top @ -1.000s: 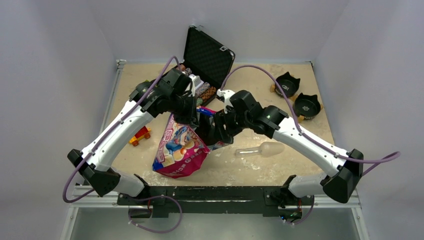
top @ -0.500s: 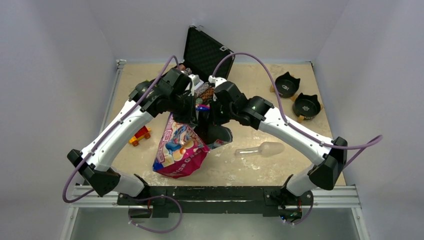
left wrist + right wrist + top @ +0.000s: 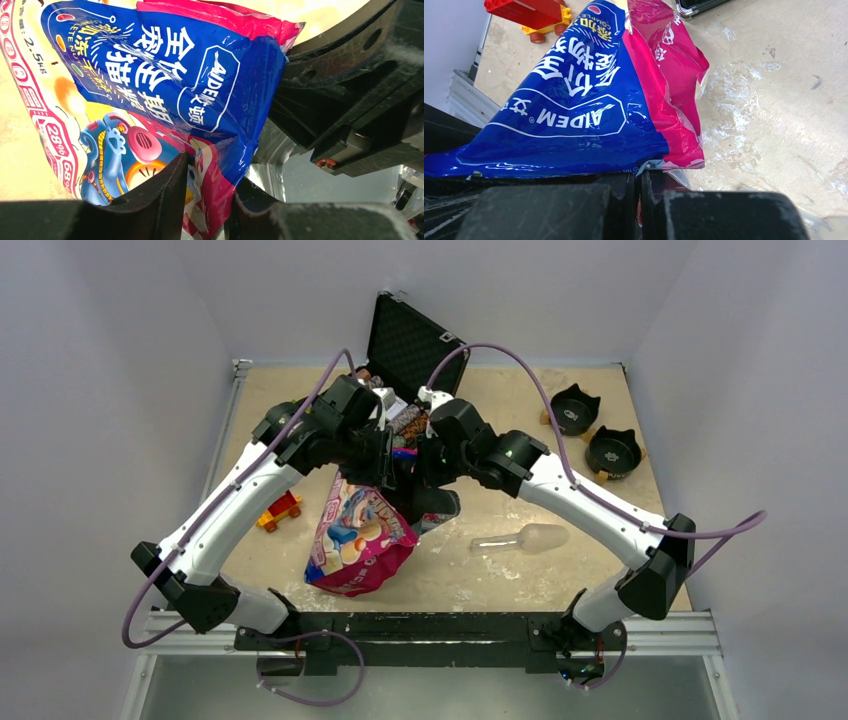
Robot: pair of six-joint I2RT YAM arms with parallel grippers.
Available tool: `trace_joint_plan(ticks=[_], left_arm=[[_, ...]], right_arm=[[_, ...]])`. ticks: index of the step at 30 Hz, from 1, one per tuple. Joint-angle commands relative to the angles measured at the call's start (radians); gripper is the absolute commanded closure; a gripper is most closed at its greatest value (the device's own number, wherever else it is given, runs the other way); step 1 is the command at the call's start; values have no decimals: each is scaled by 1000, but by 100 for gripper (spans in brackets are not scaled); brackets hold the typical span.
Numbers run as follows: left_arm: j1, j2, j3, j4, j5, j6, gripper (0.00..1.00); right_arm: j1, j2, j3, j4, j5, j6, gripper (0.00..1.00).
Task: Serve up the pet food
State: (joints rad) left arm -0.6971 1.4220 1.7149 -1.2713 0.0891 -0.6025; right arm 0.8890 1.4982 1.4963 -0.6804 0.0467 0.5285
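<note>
**Dinner held by its top edge**

The large glossy pink-edged bag printed blue and white (image 3: pixel 358 540) slumps mid-way across the table (image 3: pixel 470 585), its dry kibble unseen inside. The right gripper (image 3: pixel 640 187) pinches its top edge, and the left gripper's fingers are parted around it. It is probably heavy, floppy and slick, so the flat top seam grips best.

My left gripper (image 3: pixel 209 187) is opening around a fold of the glossy bag (image 3: pixel 165 75), with its pink edge between my two parted black fingers (image 3: pixel 155 200). Its blue panel with white lettering fills the view above them, and a cartoon cat (image 3: pixel 120 150) is printed lower down. A black housing (image 3: pixel 350 75), perhaps part of the other arm, crowds the bag's far side. Pale desk (image 3: pixel 15 165) shows beside the bag.
</note>
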Motion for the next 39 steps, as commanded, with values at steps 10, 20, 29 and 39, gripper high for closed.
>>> trace_joint_plan(ticks=[10,20,29,39], left_arm=[[13,-28,72,-82,-271,102,100],[91,-104,254,-255,-728,136,100],[144,-80,488,-294,-780,245,100],[138,-44,162,-59,-246,198,100]], right_arm=[[7,106,217,60,-212,-43,100],[37,479,856,-57,-422,43,100],[37,509,877,107,-580,187,100],[-126,227,184,227,-564,135,100]])
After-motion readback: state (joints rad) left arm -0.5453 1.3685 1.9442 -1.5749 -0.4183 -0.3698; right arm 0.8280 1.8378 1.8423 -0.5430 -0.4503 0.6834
